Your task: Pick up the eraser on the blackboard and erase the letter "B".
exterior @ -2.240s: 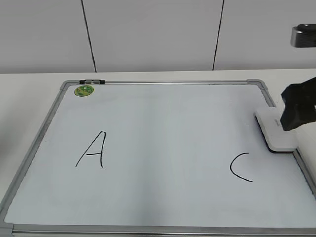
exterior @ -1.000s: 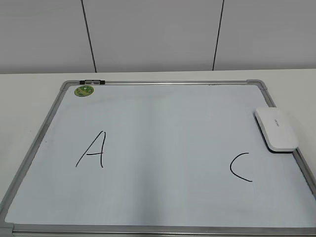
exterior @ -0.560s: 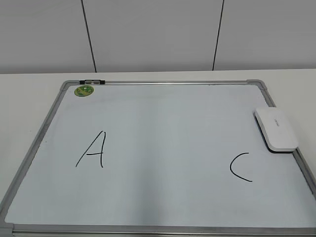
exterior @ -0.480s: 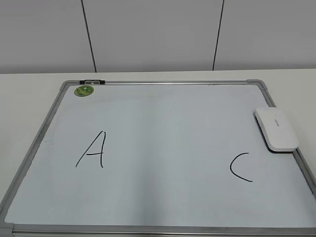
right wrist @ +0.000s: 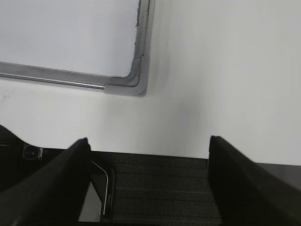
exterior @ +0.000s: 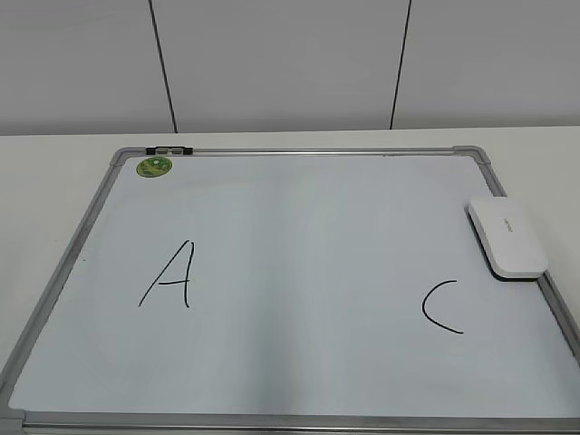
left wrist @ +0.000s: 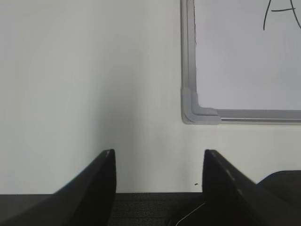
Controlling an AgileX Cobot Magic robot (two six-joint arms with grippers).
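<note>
The white eraser point(exterior: 507, 238) lies flat on the right edge of the blackboard point(exterior: 290, 150), above the black C point(exterior: 441, 307). The black A point(exterior: 169, 275) is on the board's left half; part of it shows in the left wrist view point(left wrist: 281, 13). No letter "B" shows anywhere on the board. Neither gripper appears in the exterior view. My left gripper point(left wrist: 159, 155) is open and empty over the table's front edge, left of the board's near left corner point(left wrist: 194, 109). My right gripper point(right wrist: 148, 141) is open and empty over the front edge, near the board's near right corner point(right wrist: 129, 84).
A round green magnet point(exterior: 154, 167) and a small black clip point(exterior: 169, 149) sit at the board's far left corner. The white table point(exterior: 54, 172) surrounds the board; a grey panelled wall point(exterior: 290, 63) stands behind. Dark floor and equipment point(right wrist: 99, 193) show below the table edge.
The right arm, which hung over the eraser 2.2 s ago, has left the exterior view. The eraser stays in place on the board's right edge. Nothing has moved since.
</note>
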